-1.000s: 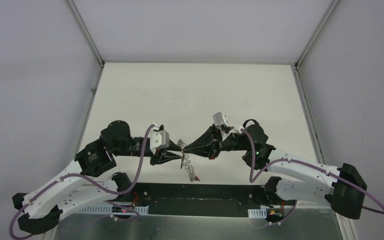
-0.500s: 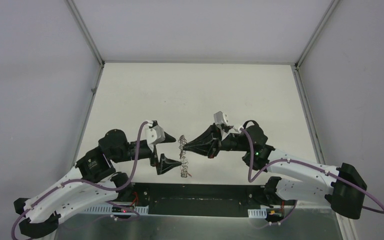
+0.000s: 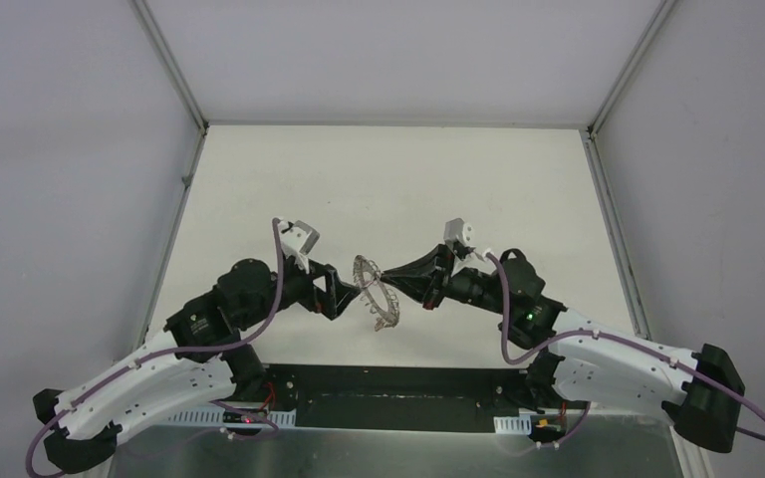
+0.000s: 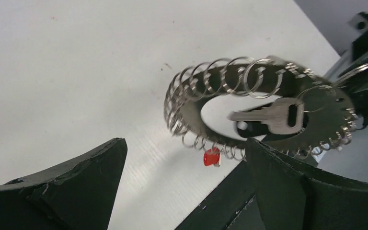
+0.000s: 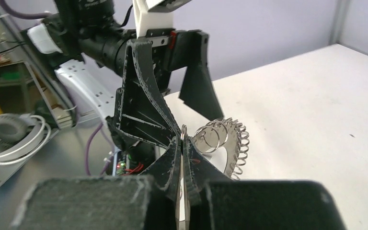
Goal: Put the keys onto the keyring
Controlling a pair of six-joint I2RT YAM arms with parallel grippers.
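**Top view.** The keyring (image 3: 377, 294) hangs over the white tabletop (image 3: 388, 179), between the two arms and tilted so that it reads as a narrow oval. The right pincer (image 3: 386, 274) meets the keyring's upper right rim with its tips pressed together on the metal. The left pincer (image 3: 349, 292) sits just left of the keyring with its fingers spread wide and holds nothing. The keys are too small to make out from up here.

**Left wrist view.** The left pincer (image 4: 184, 143) is fully spread, with one dark finger at each lower corner. The keyring (image 4: 191, 110) lies just beyond the fingertips and slightly above the gap between them, touching neither. Wire loops fringe its rim. The keys (image 4: 273, 119) are at the keyring: the silver key lies across the central hole, and a small red head (image 4: 212, 157) hangs just under the lower rim. How they are joined to the keyring cannot be told. Bare tabletop (image 4: 52, 57) shows behind the keyring.

**Right wrist view.** The right pincer (image 5: 182, 139) is closed tight, and a thin edge of metal from the keyring (image 5: 223, 136) runs between its two fingers. The looped rim curls out to the right of the tips. The left pincer (image 5: 196, 125) stands behind the keyring, fingers apart and clear of it. The tabletop (image 5: 316, 96) lies beyond the keyring. The keys are hidden in this view.
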